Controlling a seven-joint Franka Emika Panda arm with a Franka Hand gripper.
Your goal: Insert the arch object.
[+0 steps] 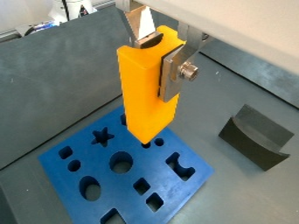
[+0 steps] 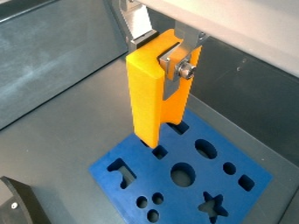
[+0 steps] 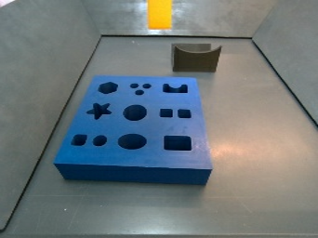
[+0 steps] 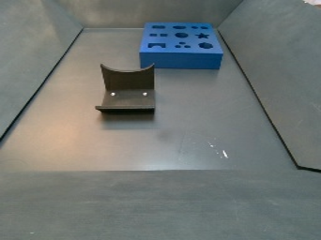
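The arch object (image 1: 149,87) is a bright orange-yellow elongated block. It hangs upright in my gripper (image 1: 160,52), whose silver fingers (image 1: 176,72) are shut on its upper end. It also shows in another wrist view (image 2: 156,92), held by the gripper (image 2: 160,51). Its lower end hangs above the blue board (image 1: 187,185), over an edge row of holes and clear of the surface. In a side view only the block's lower part (image 3: 161,13) shows at the top edge, high above the board (image 3: 137,158); the gripper is cut off there.
A dark olive-grey block with a curved notch (image 3: 195,58) lies on the grey floor beyond the board, also seen in a wrist view (image 1: 257,136) and a side view (image 4: 126,91). The board (image 4: 182,58) has several shaped holes. Sloping grey walls surround the floor.
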